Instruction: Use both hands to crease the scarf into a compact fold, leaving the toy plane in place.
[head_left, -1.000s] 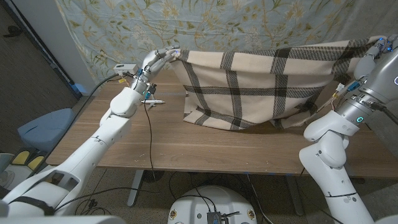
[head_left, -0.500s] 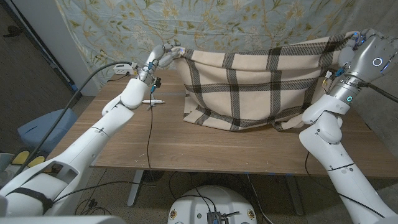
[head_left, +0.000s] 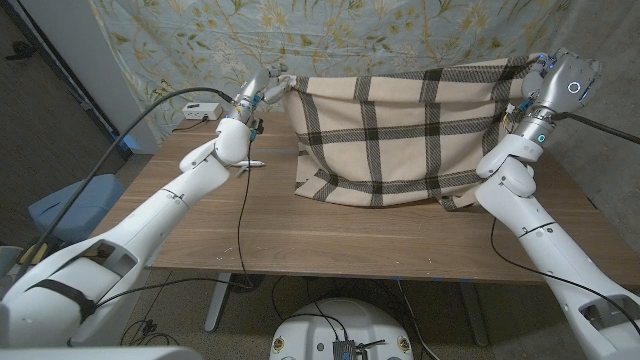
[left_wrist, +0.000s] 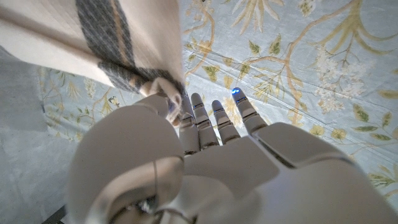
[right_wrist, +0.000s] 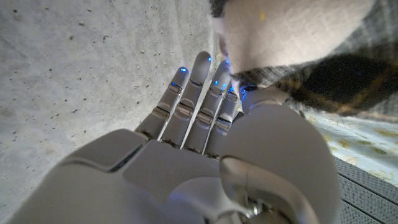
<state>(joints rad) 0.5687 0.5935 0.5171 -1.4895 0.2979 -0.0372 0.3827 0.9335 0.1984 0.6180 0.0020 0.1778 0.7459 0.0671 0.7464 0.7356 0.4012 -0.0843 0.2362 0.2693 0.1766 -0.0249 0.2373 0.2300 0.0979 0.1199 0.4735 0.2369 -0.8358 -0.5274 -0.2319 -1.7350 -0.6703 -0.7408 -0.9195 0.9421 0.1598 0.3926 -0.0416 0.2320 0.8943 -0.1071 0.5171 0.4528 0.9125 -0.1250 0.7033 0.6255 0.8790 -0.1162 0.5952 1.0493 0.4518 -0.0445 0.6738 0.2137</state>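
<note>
Your scarf (head_left: 400, 130) looks soft, light and floppy, so keep hold at its top corners. It hangs across the upper middle of the frame, its lower edge draped on the tabletop (head_left: 300, 235). Your left hand (head_left: 262, 88) pinches the upper-left corner, your right hand (head_left: 545, 72) the upper-right. The toy plane (head_left: 247, 162) lies left of it.

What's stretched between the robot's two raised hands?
In the head view, the plaid scarf spans from left hand to right hand, its lower edge on the table.
</note>
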